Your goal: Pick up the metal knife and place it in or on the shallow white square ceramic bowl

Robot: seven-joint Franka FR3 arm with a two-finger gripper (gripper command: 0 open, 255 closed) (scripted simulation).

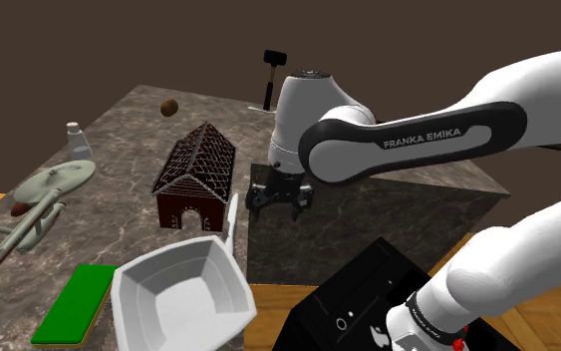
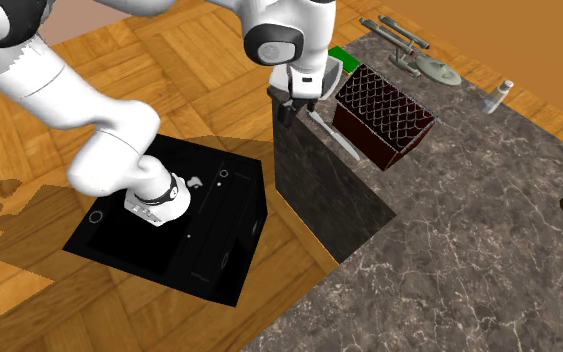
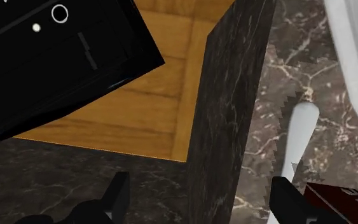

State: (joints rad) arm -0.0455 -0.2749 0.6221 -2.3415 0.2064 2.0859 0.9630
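Well, from where I stand the landmark is the brown house model point(image 1: 196, 177) with its lattice roof, in the middle of the dark marble counter point(image 1: 119, 130). The knife point(image 1: 231, 213) lies flat on the counter just beside the house, in the strip between its wall and the counter's edge. It looks pale grey, and one end points towards the white square bowl point(image 1: 143, 299). The bowl sits just past the house's door end, on the same edge of the counter, with nothing in it.

The black gripper point(image 1: 280, 202) hangs on the knife's side of the house, over the counter's edge and a little outward from the knife. In the wrist view its fingers point(image 3: 117, 197) stand well apart with only marble and the counter's edge between them. The knife point(image 3: 301, 124) runs along by one finger and is not clasped.

A flat green block point(image 1: 74, 302) lies beside the bowl, further from the counter's edge than the house door. A grey starship model point(image 1: 29, 204) rests on the far side of the house from the knife. Behind the house are a small pale bottle point(image 1: 73, 137), a brown ball point(image 1: 168, 106) and a hammer point(image 1: 271, 75). The arm's black stand point(image 1: 348, 299) sits on the wooden floor point(image 2: 169, 90), below the counter's edge on the knife's side of the house.
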